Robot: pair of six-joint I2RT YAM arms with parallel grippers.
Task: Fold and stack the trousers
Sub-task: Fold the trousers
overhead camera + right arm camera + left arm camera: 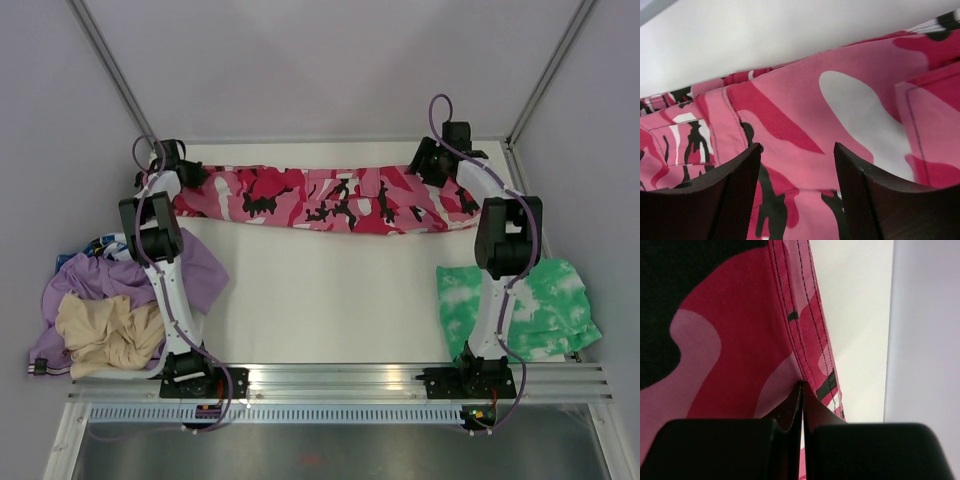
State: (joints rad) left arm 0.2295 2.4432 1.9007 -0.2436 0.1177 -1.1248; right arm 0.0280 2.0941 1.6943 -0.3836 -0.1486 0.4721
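1. Trousers [330, 200] – pink, red, white and black camouflage print, stretched in a long band from left to right across the far part of the desk [320, 300]. One end lies at each arm's gripper.
2. Left gripper [802, 440] – at the left end of the band. In the left wrist view its fingers [720, 450] are pressed almost together, with a fold of the trousers [740, 340] pinched between them beside a stitched seam.
3. Right gripper [797, 190] – at the right end of the band. Its fingers [737, 200] stand wide apart over the camouflage cloth [840, 115] and clamp nothing. Whether the tips touch the cloth cannot be told.
4. Lilac garment [200, 275] – crumpled at the left edge of the desk, beside the left arm and close to the left end of the trousers.
5. Beige garment [105, 330] – bunched on top of the lilac one, on its near side.
6. Green-and-white tie-dye garment [540, 300] – spread at the right edge of the desk, beside the right arm.
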